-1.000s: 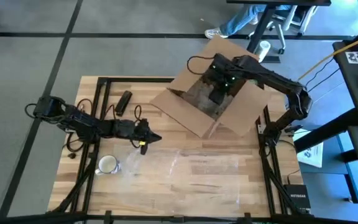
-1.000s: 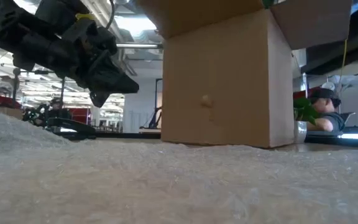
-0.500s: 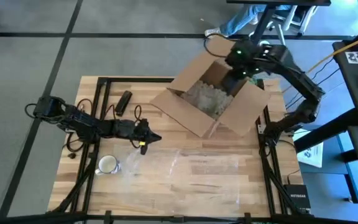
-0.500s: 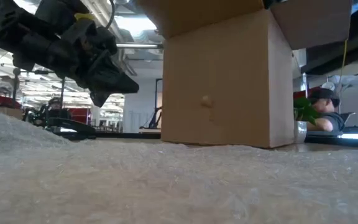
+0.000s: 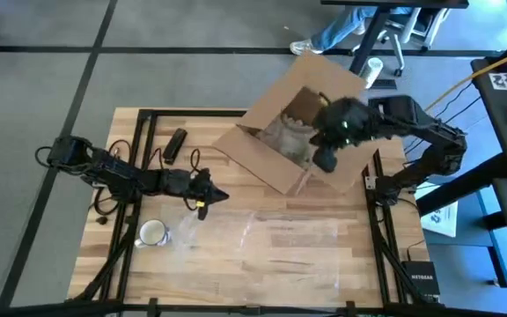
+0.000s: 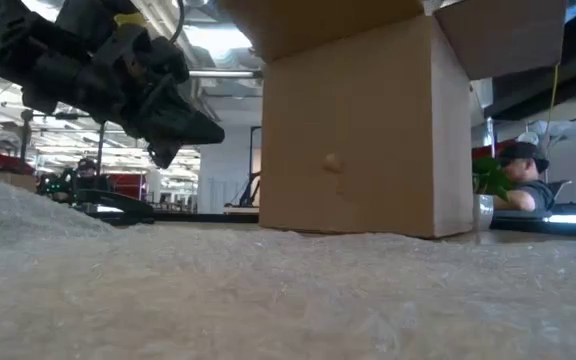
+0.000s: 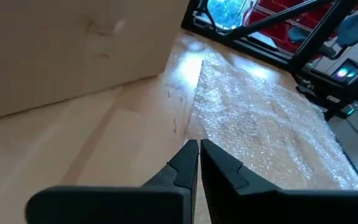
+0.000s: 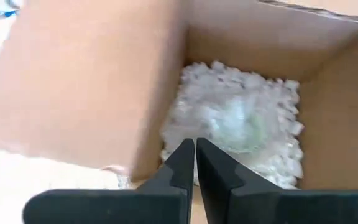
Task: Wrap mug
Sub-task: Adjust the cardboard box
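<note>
**One mug, one sheet of wrap, one open box**

A single mug stands upright in the lower left of the high view, on the tabletop, with nothing gripping it. Just to its right lies one sheet of clear bubble wrap, spread flat across the lower middle of that frame; the mug sits at or just off the sheet's left edge, and the overhead frame does not settle whether they touch. In the low view the wrap fills the whole foreground.

The left end effector hovers above the tabletop, up and to the right of the mug, near the upper left corner of the wrap. Its two fingers are pressed together with nothing between them.

One cardboard box sits in the upper middle of the high view with its flaps open. Inside is a bed of white packing peanuts, and a bundle in clear wrap rests among them at the centre; its contents cannot be made out.

The right end effector hangs over the box's right side. Its fingers are also closed together and empty.

One small dark object lies on the tabletop at upper left, well apart from the mug.
</note>
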`<state>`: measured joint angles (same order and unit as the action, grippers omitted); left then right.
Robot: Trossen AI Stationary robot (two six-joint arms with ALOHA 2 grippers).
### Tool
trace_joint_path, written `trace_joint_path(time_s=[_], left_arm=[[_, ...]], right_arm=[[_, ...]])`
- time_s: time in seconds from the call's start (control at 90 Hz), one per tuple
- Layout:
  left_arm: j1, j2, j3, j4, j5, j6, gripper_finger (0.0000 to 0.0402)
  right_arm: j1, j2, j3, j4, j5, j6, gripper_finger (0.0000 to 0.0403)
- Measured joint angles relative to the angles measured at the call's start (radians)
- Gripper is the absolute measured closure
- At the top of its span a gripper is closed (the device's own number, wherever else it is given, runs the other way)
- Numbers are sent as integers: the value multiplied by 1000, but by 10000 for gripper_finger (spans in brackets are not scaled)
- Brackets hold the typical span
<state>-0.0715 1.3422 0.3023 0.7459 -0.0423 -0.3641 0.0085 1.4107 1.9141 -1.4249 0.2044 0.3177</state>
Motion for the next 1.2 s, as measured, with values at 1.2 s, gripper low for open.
trace_joint_path(time_s=[1.2], left_arm=[[-96,-95,7,52,41,-25,402]], right_arm=[[827,-19,-1127,957,655,1077,403]])
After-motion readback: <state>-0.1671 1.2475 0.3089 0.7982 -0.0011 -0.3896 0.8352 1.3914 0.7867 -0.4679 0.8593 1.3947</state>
